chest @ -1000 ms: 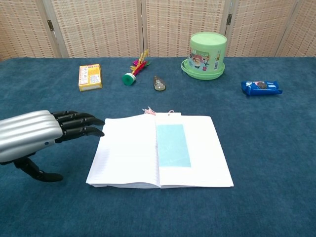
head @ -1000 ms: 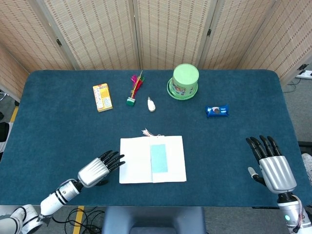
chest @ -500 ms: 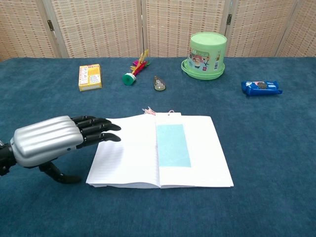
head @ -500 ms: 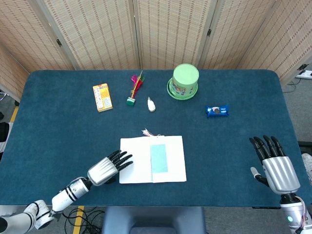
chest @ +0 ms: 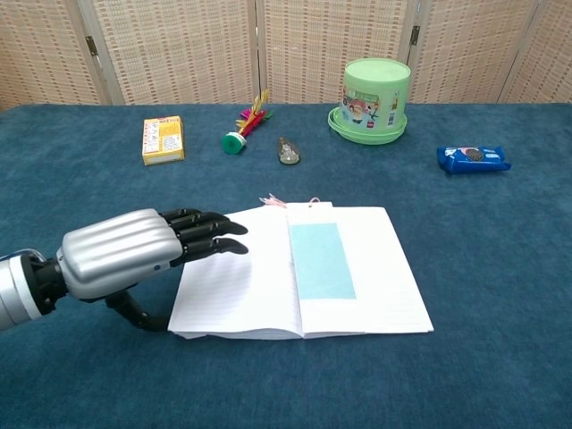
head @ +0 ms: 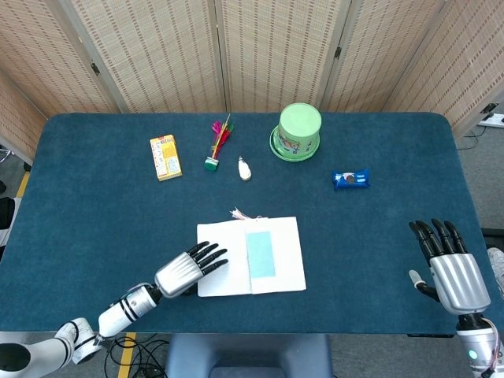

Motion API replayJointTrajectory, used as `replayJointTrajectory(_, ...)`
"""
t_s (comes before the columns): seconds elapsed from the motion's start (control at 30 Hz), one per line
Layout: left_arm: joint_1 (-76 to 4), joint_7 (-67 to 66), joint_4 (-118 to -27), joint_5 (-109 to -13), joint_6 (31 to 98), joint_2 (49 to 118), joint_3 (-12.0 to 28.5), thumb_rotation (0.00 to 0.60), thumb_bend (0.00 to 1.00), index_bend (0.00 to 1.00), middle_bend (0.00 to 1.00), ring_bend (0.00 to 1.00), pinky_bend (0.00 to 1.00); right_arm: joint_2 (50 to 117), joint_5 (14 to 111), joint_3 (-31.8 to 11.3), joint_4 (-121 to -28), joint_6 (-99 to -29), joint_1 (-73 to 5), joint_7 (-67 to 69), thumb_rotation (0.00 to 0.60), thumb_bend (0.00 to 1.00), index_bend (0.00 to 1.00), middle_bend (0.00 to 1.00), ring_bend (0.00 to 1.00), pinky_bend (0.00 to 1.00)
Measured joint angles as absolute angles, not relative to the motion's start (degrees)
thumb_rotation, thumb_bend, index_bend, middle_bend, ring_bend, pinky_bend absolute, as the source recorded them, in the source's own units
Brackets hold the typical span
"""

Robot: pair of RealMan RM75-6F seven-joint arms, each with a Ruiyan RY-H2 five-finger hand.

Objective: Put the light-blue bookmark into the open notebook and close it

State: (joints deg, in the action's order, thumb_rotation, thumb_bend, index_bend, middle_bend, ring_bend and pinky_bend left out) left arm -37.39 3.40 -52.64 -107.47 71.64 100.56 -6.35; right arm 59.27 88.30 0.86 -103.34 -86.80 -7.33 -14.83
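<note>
Plainly light-blue bookmark (chest: 323, 261) flat on open notebook (chest: 234, 295).

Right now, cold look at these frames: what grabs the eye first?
The white open notebook at the table's near centre, with the light-blue bookmark lying flat on its right page by the spine. Next, the silver left hand, fingers reaching over the notebook's left page. At the far edge, a green tub stands out; the right hand hangs apart at the near right, holding nothing.
</note>
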Motion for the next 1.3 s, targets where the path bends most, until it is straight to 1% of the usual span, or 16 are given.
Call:
replayJointTrajectory(0.17, -38.0, 6.1, -51.6, -107.2, 72.1, 101.7, -6.3, 0.600, 0.20, 0.20, 0.07, 0.06, 0.15, 59.3, 88.3, 0.5, -103.2, -87.1, -6.7, -14.4, 0.600, 0.21, 0.00, 0.10, 0.00, 0.00)
replayJointTrajectory(0.4, -39.1, 12.2, -48.9, -107.0, 73.0, 103.9, -6.6, 0.600, 0.21, 0.31, 0.09, 0.06, 0.15, 59.2, 88.5, 0.1, -103.1, -87.9, -5.7, -14.0, 0.600, 0.21, 0.00, 0.10, 0.00, 0.00)
replayJointTrajectory(0.67, -39.8, 16.5, -44.6, -106.3, 74.5, 106.8, -6.7, 0.600, 0.35, 0.38, 0.13, 0.07, 0.15, 59.0, 88.8, -0.5, -103.1, -88.3, -5.0, -13.6, 0.600, 0.21, 0.00, 0.10, 0.00, 0.00)
replayJointTrajectory(0.87, -39.9, 18.8, -42.0, -105.7, 75.7, 108.3, -6.7, 0.600, 0.42, 0.42, 0.15, 0.07, 0.15, 58.9, 89.0, -0.9, -103.1, -88.3, -4.7, -13.5, 0.600, 0.21, 0.00, 0.10, 0.00, 0.00)
replayJointTrajectory(0.93, -39.9, 19.7, -41.6, -105.6, 76.1, 108.6, -6.7, 0.600, 0.44, 0.44, 0.16, 0.08, 0.15, 59.0, 89.0, -1.0, -103.0, -88.2, -4.7, -13.5, 0.600, 0.21, 0.00, 0.10, 0.00, 0.00)
replayJointTrajectory(1.0, -39.8, 20.8, -41.4, -105.3, 76.7, 108.9, -6.7, 0.600, 0.48, 0.48, 0.17, 0.10, 0.15, 59.0, 89.0, -1.1, -103.0, -88.1, -4.7, -13.5, 0.600, 0.21, 0.00, 0.10, 0.00, 0.00)
replayJointTrajectory(1.2, -39.3, 22.9, -39.7, -104.9, 78.4, 109.4, -7.1, 0.600, 0.54, 0.57, 0.19, 0.10, 0.15, 59.0, 89.1, -1.4, -103.1, -87.7, -4.7, -13.5, 0.600, 0.21, 0.00, 0.10, 0.00, 0.00)
replayJointTrajectory(1.3, -38.9, 23.3, -39.4, -104.7, 79.1, 109.2, -7.3, 0.600, 0.55, 0.60, 0.19, 0.10, 0.15, 59.0, 89.3, -1.5, -103.1, -87.5, -4.7, -13.5, 0.600, 0.21, 0.00, 0.10, 0.00, 0.00)
